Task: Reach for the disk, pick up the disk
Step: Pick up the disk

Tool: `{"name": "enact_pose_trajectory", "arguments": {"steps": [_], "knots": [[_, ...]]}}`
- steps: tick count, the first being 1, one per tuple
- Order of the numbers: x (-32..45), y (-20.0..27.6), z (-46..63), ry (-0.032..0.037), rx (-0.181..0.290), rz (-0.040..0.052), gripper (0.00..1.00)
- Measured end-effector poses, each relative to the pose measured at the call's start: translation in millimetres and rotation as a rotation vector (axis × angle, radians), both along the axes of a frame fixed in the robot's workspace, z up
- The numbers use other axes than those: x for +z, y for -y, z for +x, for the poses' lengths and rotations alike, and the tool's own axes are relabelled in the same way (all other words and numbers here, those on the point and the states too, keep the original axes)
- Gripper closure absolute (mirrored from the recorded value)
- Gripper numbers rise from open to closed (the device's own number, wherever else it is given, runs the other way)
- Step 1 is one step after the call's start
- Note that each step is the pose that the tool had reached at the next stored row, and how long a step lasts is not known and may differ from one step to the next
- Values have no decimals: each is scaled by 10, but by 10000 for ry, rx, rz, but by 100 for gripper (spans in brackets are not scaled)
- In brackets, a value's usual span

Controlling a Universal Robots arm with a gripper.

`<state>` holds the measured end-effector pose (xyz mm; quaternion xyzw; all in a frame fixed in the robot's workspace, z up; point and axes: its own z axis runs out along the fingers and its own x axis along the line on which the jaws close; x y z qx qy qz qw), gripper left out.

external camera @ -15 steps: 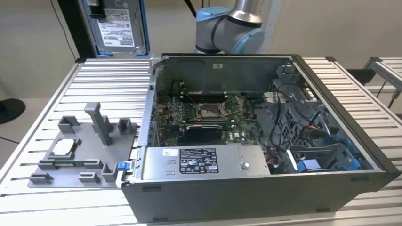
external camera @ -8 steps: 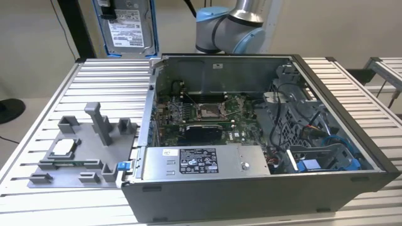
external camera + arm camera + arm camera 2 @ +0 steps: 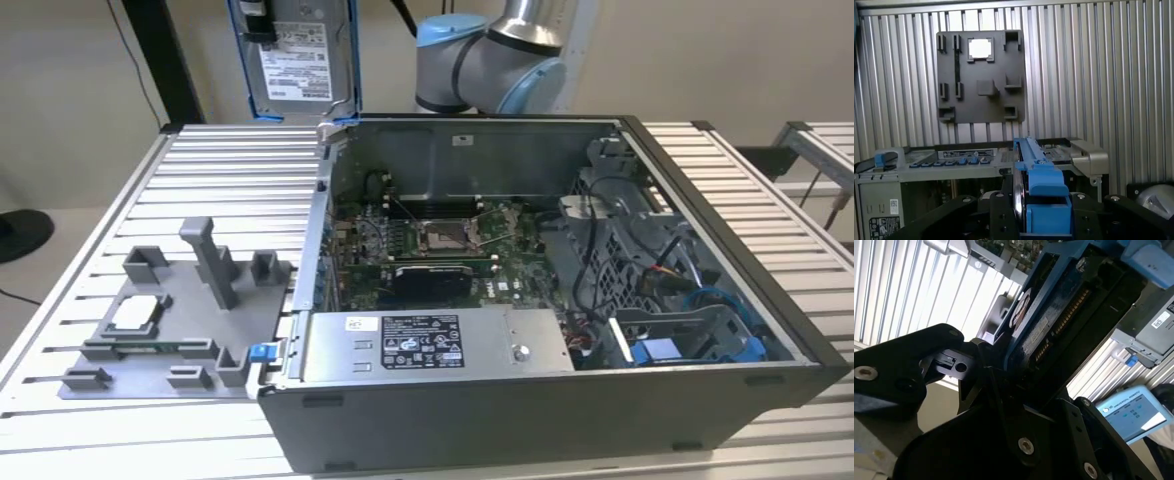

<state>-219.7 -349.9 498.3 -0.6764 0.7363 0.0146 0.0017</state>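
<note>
A ribbed aluminium bench [image 3: 120, 180] fills the exterior view, with a plain beige wall [image 3: 80, 60] behind its far edge. An open computer case [image 3: 534, 420] lies across the bench's middle and reaches its near edge. Inside the case are a green motherboard [image 3: 441, 240], a silver power supply box [image 3: 427, 345] along the near wall, and blue cables [image 3: 714, 300] at the end toward the exterior view's right. A grey fixture plate [image 3: 174, 320] lies flat near the bench's edge at the exterior view's left, with a small square chip [image 3: 138, 312] seated in it. The robot arm [image 3: 494, 60] rises behind the case. The disk [image 3: 296, 60] hangs upright in the air above the bench's far edge. In the first wrist view the gripper [image 3: 1046, 220] has its black fingers [image 3: 1004, 215] pinching the disk's blue rail.
</note>
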Motion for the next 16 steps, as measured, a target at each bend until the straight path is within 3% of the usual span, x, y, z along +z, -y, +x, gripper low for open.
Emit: {"name": "enact_pose_trajectory", "arguments": {"steps": [16], "knots": [[-20, 0, 482, -1, 44, 0, 100]]}}
